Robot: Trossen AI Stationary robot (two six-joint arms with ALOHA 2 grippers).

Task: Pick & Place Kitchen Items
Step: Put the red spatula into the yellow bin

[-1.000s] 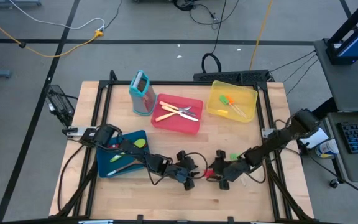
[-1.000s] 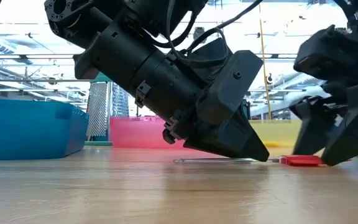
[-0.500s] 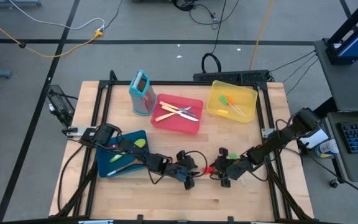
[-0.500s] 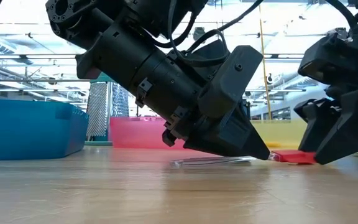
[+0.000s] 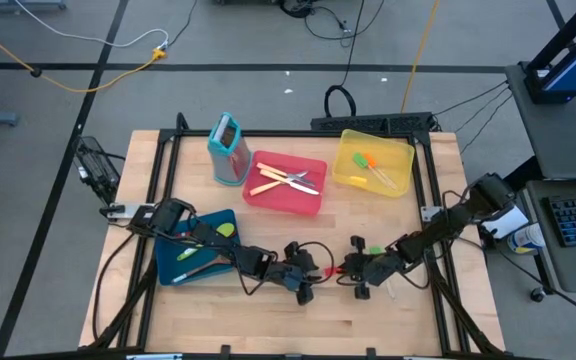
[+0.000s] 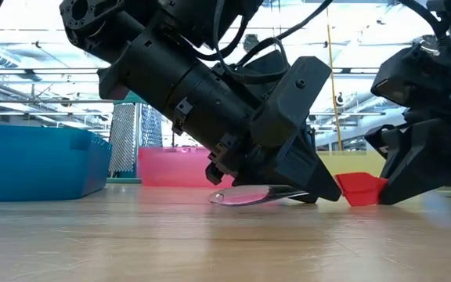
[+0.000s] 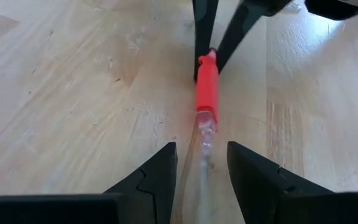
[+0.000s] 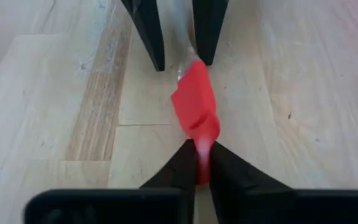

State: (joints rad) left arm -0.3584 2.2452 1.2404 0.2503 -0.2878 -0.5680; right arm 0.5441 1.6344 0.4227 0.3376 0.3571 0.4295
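Observation:
A slim utensil with a red end (image 7: 207,84) and a clear end (image 6: 249,194) lies on the wooden table near its front middle. My right gripper (image 8: 202,146) is shut on the red end (image 5: 334,270). Coming from the left, my left gripper (image 7: 201,149) stands open, one finger on each side of the clear end with a gap to both. The two grippers face each other along the utensil. In the low view my left gripper (image 6: 319,194) is the big dark mass and my right gripper (image 6: 382,192) is at the right. My right gripper pinches the utensil's red end (image 8: 197,124) between its two fingertips. The fingers come slanting down from the table's right and lie along the utensil. The red end (image 6: 361,188) stands on edge low over the table, and the clear end reaches down to the tabletop.
A blue tray (image 5: 173,262) with green utensils sits under my left arm. At the back stand a teal grater (image 5: 228,148), a red tray (image 5: 308,200) with knives and a yellow tray (image 5: 348,175) with small pieces. A green piece (image 5: 374,250) lies beside my right arm.
My right gripper has shut on the utensil's red end. The utensil, which lay flat on the table, has turned about its length: the red end now stands on edge and the clear end shows its broad face.

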